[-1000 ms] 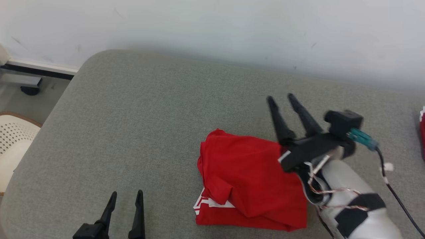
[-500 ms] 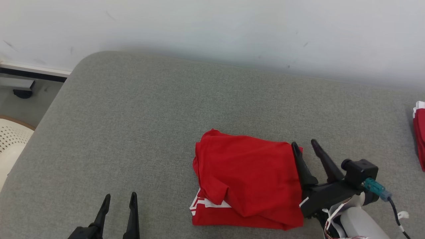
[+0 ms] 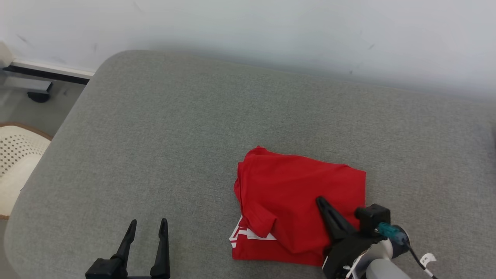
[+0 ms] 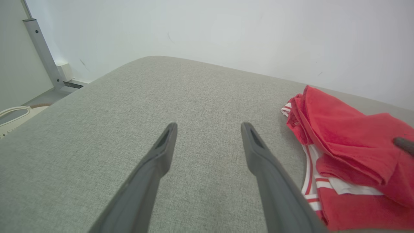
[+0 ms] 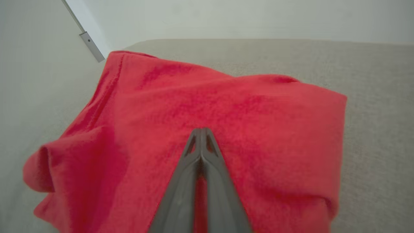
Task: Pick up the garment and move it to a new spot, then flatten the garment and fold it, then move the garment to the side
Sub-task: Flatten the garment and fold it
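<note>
The red garment point(image 3: 298, 190) with white stripes lies folded on the grey cushioned surface point(image 3: 174, 135), right of centre. My right gripper point(image 3: 320, 200) is shut, its fingers pressed together and resting over the garment's near right part; in the right wrist view the joined tips point(image 5: 201, 130) lie on the red cloth point(image 5: 245, 100), with no fold seen between them. My left gripper point(image 3: 148, 225) stands open at the lower left, well clear of the garment. In the left wrist view its fingers point(image 4: 208, 127) are spread over bare cushion, and the garment point(image 4: 339, 136) sits to their right.
A pale wall runs along the cushion's far edge. Off the left edge are the floor, a white perforated chair seat point(image 3: 15, 155) and a dark baseboard point(image 3: 46, 73). A metal post point(image 4: 42, 55) stands at the left in the left wrist view.
My right gripper drew back from beyond the garment's far right corner, went from open to shut, and now lies over the cloth. The camera shifted slightly; the left gripper stayed put.
</note>
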### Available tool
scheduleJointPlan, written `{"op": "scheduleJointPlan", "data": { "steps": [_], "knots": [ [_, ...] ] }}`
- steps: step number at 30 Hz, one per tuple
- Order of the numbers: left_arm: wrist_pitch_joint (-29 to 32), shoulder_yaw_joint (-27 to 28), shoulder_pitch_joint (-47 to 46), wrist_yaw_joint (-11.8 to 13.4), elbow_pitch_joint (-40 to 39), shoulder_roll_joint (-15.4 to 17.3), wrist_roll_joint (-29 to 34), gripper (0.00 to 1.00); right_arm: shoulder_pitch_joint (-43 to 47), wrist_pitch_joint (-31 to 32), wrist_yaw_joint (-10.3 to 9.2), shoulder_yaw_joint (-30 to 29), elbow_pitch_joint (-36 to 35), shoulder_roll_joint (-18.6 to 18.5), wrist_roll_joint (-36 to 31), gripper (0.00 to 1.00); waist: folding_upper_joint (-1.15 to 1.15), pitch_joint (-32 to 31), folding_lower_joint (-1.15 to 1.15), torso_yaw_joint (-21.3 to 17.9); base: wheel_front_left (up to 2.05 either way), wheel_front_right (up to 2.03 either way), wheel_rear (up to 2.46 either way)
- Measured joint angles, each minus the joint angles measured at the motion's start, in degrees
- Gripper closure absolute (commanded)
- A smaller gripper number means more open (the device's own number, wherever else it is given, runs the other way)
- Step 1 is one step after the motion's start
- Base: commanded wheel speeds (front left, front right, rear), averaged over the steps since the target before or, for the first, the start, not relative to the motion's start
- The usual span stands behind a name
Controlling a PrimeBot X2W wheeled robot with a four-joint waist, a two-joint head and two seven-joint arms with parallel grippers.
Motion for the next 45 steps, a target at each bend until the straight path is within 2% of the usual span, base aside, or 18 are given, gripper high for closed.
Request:
{"op": "scheduleJointPlan", "data": {
  "steps": [6,16,23,28,35,38,39,45],
  "knots": [
    [0.00,-0.65,-0.87,0.00,0.24,-0.01,-0.03,0.00,-1.61,0.00,0.00,3.80,3.10,1.96,0.08,1.00,0.00,0.82,0.00,1.84,0.00,0.00,0.00],
    [0.00,-1.00,-1.05,0.00,0.49,0.00,-0.07,0.00,-2.07,0.00,0.00,10.82,3.66,4.80,1.12,1.00,0.00,1.16,0.01,3.59,0.00,0.00,0.00],
    [0.00,-1.45,-1.04,0.03,0.56,-0.01,-0.18,0.00,-2.29,0.00,0.00,17.13,2.91,6.26,4.46,1.00,0.00,0.93,0.01,3.96,0.00,0.00,0.00],
    [0.00,-1.47,-1.00,0.07,0.59,-0.01,-0.25,0.00,-3.58,0.00,0.00,18.38,2.94,6.38,6.27,1.00,0.00,0.66,0.01,3.83,0.00,0.00,0.00],
    [0.00,0.04,-0.31,0.46,0.23,0.01,-0.18,0.00,-3.72,0.01,0.00,11.15,-2.02,4.99,5.84,1.00,0.00,-0.08,0.01,2.27,0.00,0.00,0.00],
    [0.00,0.64,0.34,0.47,-0.18,0.01,0.08,0.00,-2.15,0.00,0.00,5.98,-5.73,3.26,3.99,1.00,0.00,-0.61,0.00,1.15,0.00,0.00,0.00],
    [0.00,1.01,0.48,0.45,-0.69,-0.02,0.26,0.00,-0.68,0.00,0.00,2.07,-8.43,2.49,2.52,1.00,0.00,-1.00,0.00,0.28,0.00,0.00,0.00],
    [0.00,2.32,1.47,0.15,-1.49,0.00,1.01,0.00,4.78,0.00,0.00,-7.31,-15.21,0.96,-1.71,1.00,0.00,-2.19,0.00,-2.64,0.00,0.00,0.00]
  ]
}}
